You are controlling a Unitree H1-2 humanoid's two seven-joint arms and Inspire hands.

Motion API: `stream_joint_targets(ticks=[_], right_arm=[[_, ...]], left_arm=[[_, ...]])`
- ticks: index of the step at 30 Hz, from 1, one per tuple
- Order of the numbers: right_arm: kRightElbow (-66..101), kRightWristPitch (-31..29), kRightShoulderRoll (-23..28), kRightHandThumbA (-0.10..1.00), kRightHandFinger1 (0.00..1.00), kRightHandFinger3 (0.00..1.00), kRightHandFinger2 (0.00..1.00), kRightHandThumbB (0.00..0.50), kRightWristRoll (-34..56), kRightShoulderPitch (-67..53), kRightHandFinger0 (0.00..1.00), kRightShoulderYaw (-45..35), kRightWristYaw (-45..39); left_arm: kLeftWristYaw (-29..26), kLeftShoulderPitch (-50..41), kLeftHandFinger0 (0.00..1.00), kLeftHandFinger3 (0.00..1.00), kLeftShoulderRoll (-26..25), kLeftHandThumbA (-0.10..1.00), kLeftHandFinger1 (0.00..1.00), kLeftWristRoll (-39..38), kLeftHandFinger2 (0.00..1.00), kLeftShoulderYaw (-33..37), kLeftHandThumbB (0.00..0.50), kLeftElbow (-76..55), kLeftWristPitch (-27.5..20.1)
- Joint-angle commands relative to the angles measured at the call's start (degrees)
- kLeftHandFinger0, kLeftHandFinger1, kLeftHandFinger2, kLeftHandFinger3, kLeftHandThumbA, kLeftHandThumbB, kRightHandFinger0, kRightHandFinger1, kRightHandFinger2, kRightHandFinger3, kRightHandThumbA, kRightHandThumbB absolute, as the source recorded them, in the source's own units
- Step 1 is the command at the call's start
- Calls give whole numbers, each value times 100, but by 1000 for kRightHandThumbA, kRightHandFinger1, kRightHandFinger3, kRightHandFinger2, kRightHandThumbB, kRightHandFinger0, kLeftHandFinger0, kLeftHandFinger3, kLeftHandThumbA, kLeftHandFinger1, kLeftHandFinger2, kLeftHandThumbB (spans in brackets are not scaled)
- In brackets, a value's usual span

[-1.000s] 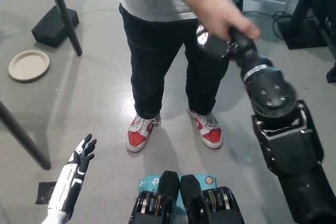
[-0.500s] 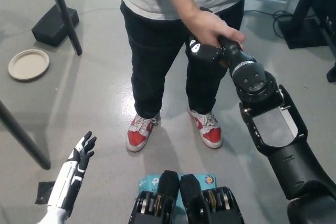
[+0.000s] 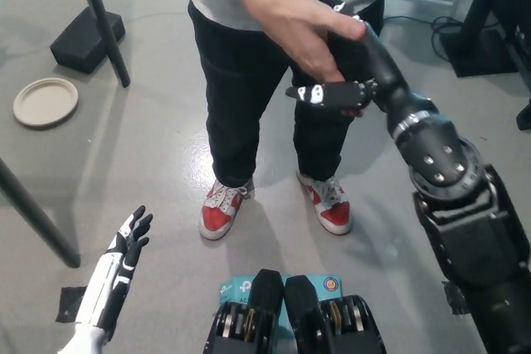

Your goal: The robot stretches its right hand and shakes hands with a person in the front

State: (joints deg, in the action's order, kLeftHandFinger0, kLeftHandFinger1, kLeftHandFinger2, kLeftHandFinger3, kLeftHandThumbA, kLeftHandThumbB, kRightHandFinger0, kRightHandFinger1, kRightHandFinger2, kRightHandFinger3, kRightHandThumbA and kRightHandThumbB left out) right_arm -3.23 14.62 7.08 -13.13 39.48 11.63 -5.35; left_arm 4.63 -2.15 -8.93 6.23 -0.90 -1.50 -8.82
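Observation:
A person in a grey shirt and black trousers stands right in front of me. The person's hand lies across the palm of my black right hand and grips it at waist height. My right hand's fingers stay stretched out, one tip showing above the person's hand and the thumb sticking out to the left below it. My white left hand rests low at the lower left, fingers apart, holding nothing.
The person's red and white shoes stand on the grey floor close to me. A beige plate lies at the left. A black stand with its base rises at the upper left. Dark equipment stands at the upper right.
My right arm has moved up slightly, and the joined hands have risen. The person's hand now lies across my palm and still covers much of my hand. The left hand stays put.

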Motion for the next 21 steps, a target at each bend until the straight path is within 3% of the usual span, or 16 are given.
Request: stream_joint_targets(ticks=[1, 4, 11, 13, 16, 19, 21], right_arm=[[732, 58, 183, 1000, 1000, 1000, 1000, 495, 65, -124, 1000, -91, -226], [981, 5, 279, 1000, 1000, 1000, 1000, 479, 115, -381, 1000, -163, -244], [1247, -132, 517, 1000, 1000, 1000, 1000, 458, 163, -1146, 1000, -359, -212], [1088, -227, 510, 1000, 1000, 1000, 1000, 421, 282, -1472, 1000, -478, -168], [807, -213, 508, 1000, 1000, 1000, 1000, 427, 446, -1783, 1000, -622, -217], [489, -464, 448, 1000, 1000, 1000, 1000, 382, 792, -2103, 1000, -840, -272], [266, -720, 419, 1000, 1000, 1000, 1000, 379, 928, -2297, 1000, -942, -286]], left_arm=[[37, 97, 1000, 1000, -115, 1000, 1000, -8, 1000, 17, 116, -135, -55], [36, 85, 1000, 1000, -114, 1000, 1000, 6, 1000, 17, 130, -155, 31], [45, 95, 1000, 1000, -115, 1000, 1000, -22, 1000, 27, 104, -149, -13], [34, 96, 1000, 1000, -114, 1000, 1000, -12, 1000, 25, 108, -142, -29], [41, 98, 1000, 1000, -103, 1000, 1000, -54, 1000, 17, 112, -140, -2], [31, 109, 1000, 1000, -88, 1000, 1000, -74, 1000, 9, 114, -123, -9], [38, 121, 1000, 1000, -91, 1000, 1000, -97, 1000, 5, 111, -117, -12]])
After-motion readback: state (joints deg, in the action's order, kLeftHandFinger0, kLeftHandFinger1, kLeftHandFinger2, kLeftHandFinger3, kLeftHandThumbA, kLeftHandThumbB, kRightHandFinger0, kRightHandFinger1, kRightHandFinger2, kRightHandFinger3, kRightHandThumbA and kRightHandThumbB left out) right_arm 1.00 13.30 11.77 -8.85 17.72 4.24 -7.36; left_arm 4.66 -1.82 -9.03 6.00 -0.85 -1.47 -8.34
